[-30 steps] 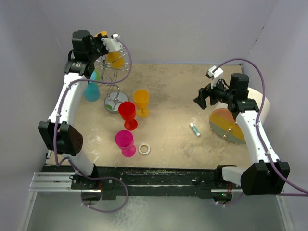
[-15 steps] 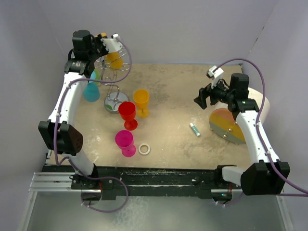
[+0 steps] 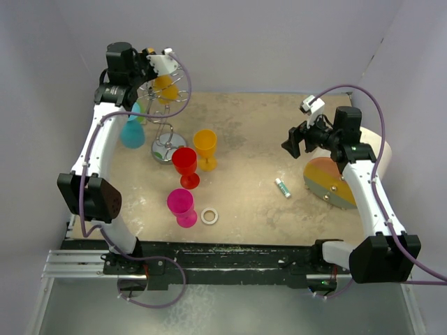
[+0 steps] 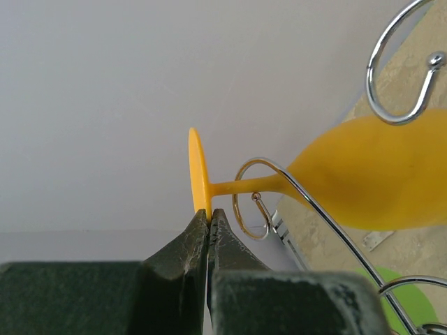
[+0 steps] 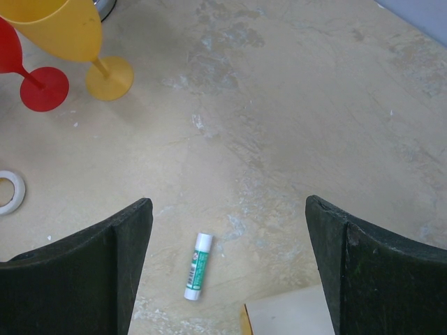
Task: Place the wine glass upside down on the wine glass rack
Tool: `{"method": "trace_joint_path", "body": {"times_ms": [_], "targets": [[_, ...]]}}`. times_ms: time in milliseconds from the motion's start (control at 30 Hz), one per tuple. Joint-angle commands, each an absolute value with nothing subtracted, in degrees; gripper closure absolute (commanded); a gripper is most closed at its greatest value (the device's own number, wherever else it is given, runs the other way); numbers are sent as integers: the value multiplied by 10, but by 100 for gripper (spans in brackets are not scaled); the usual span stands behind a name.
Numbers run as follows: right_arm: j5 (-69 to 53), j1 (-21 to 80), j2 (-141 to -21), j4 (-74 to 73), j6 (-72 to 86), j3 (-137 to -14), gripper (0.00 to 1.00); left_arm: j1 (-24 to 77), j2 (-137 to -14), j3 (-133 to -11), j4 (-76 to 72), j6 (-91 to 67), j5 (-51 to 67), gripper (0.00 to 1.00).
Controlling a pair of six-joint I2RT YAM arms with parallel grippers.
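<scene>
Here, the wine glass (image 4: 370,178) is pinched by its foot in the left gripper (image 4: 209,213), its stem lying across a wine glass rack (image 3: 166,151) loop just beyond the fingertips (image 4: 187,243). The right gripper (image 5: 227,204) is spread wide.

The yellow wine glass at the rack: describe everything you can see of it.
The yellow wine glass looks like smooth, opaque plastic, with a rounded bowl, a thin stem and a flat round foot. It is held up at the top of the wine glass rack, among its hook arms. The fingers of the left gripper are shut on the foot's rim. A wire loop rings the stem; whether the rack bears the glass is unclear.
</scene>
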State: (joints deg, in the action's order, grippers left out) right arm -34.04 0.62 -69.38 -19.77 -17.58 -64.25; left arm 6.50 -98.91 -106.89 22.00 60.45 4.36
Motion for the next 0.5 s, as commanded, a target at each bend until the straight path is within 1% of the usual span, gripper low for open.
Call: {"method": "trace_joint_path", "body": {"times_ms": [0, 467], "targets": [[-350, 1, -688, -179, -184, -641, 7, 60, -998, -1100, 206, 592, 18, 100], [-349, 1, -690, -179, -186, -641, 7, 59, -992, -1100, 225, 590, 10, 100]]}}
